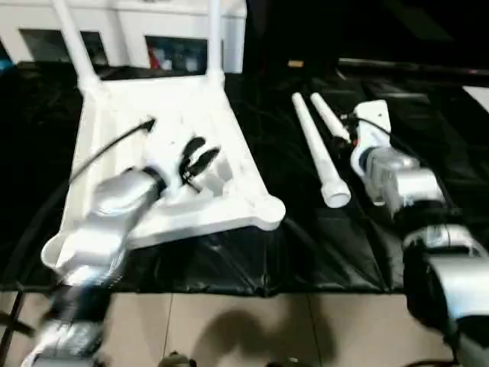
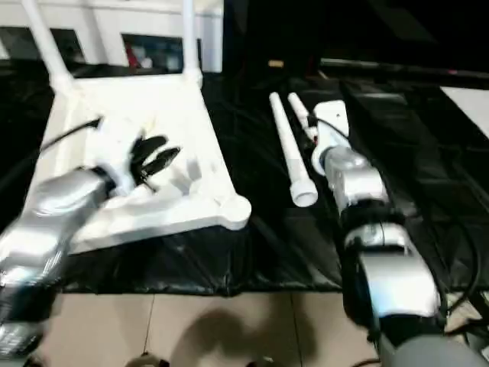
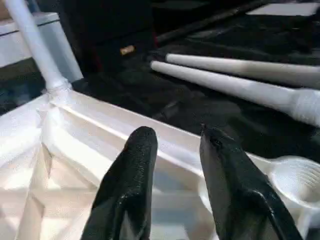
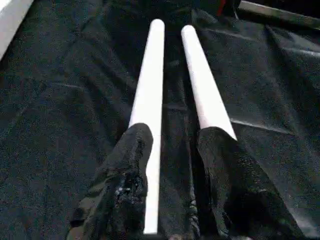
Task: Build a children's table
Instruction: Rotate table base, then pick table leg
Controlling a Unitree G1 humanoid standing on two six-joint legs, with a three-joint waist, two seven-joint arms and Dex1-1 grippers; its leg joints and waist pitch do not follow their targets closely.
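From my head cams, nearest is a strip of beige tiled floor [image 1: 229, 329], then the black crinkled plastic sheet [image 1: 321, 252] covering the work area.

Tabletop [image 1: 229, 153] lies upside down on the sheet, on my left side. It's white moulded plastic, ribbed underside up, with a round socket at the near right corner [image 1: 267, 208]. Two legs [image 1: 73, 42] are already standing in the far corners, the second one [image 1: 215, 34] on the right; both are smooth white tubes rising out of frame.

Left gripper [image 1: 197, 162] hangs over the ribbed underside near the middle. The black rubbery fingers [image 3: 131, 185] are apart with a small gap and nothing between them. Left wrist cam shows the raised rim and the empty corner socket [image 3: 295, 177] just beyond the tips.

Two loose legs [image 1: 317, 149] lie side by side on the sheet to the right of the tabletop, apart from it. They're long tapered tubes; the nearer leg's flared ribbed end points toward me. The second leg [image 1: 330, 116] lies just right of the first.

Right gripper [image 4: 172, 150] is low over them, fingers [image 4: 130, 175] spread, one over each tube, not clamped on either. I can't tell if the pads touch.

Far back on the left: white cabinet [image 1: 153, 30] with glass doors.
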